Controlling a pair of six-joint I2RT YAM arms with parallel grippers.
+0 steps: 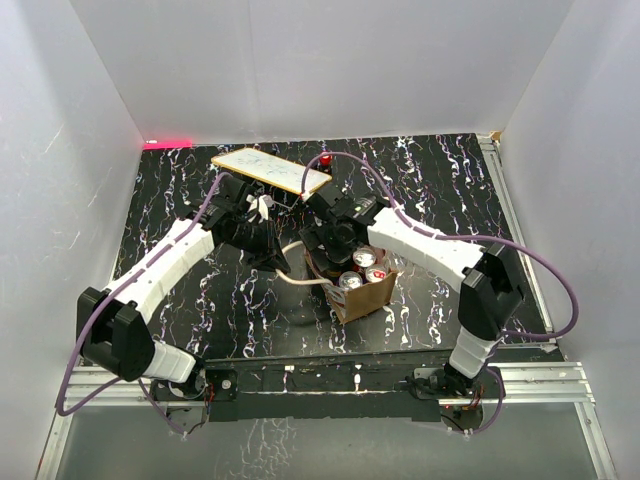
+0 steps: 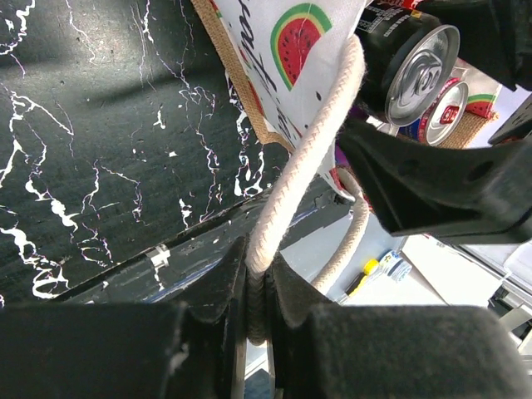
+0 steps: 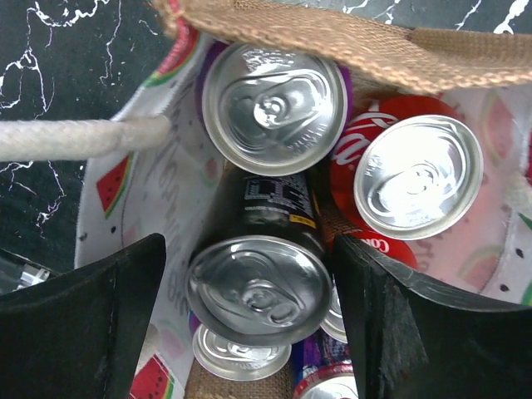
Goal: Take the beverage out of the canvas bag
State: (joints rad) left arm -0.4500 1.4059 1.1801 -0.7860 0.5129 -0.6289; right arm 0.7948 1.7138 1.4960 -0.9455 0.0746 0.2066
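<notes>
Black marbled tabletop point(image 1: 170, 180) with white walls on three sides is what you are working over. Your canvas bag point(image 1: 366, 300) stands upright near the middle, between the two arms, its mouth open and packed with cans. Your left gripper point(image 2: 259, 278) is clamped tight on one rope handle point(image 2: 309, 158). The cord is pinched between the pads and runs up to the bag's watermelon-printed side. Your right gripper point(image 3: 249, 287) hangs over the bag's mouth, fingers spread wide either side of the black can point(image 3: 259, 287). A sliver of gap shows at the finger nearer the rope. On the other side you cannot tell whether it touches. That can is crowded: a purple can point(image 3: 274, 108) sits against it just beyond, a red cola can point(image 3: 416, 179) is close beside it, and more can tops point(image 3: 237, 353) show beneath its near edge. Beyond the bag lies a pale wooden board point(image 1: 270, 170), with a small red object point(image 1: 325, 158) at its right end.
</notes>
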